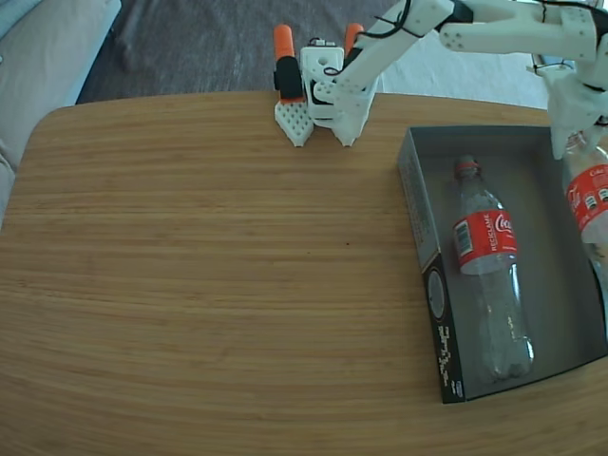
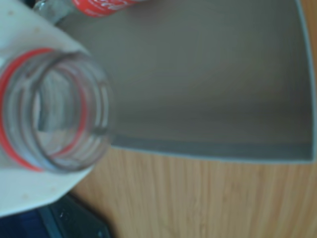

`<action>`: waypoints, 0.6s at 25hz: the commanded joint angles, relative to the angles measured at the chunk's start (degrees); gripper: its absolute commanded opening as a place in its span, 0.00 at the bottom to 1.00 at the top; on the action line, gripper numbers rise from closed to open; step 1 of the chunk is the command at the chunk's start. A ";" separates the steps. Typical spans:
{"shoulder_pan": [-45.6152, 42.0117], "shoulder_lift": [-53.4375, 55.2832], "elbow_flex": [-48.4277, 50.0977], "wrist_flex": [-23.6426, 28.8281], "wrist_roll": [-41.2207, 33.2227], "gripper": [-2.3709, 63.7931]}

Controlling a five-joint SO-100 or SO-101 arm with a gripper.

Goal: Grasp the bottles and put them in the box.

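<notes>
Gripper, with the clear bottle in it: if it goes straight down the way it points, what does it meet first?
Probably the grey floor of the black-sided cardboard box. The gripper points down, holding the red-labelled clear plastic bottle, whose base would likely touch first. Depth is unclear.

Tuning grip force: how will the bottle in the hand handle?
The bottle looks empty and uncapped, so probably light and easily squashed. Its round, smooth body would likely roll once laid in the box, and may slip.

table (image 1: 209, 285): light wood, rounded corners | on it: box (image 1: 429, 256), right side | arm base (image 1: 318, 100), far edge
</notes>
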 commanded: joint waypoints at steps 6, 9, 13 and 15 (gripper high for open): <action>1.05 -0.18 -1.32 3.87 -1.58 0.03; 1.14 0.26 2.11 3.87 -4.48 0.03; 1.14 1.85 5.27 3.87 -4.83 0.03; 1.14 2.20 7.12 3.87 -4.83 0.03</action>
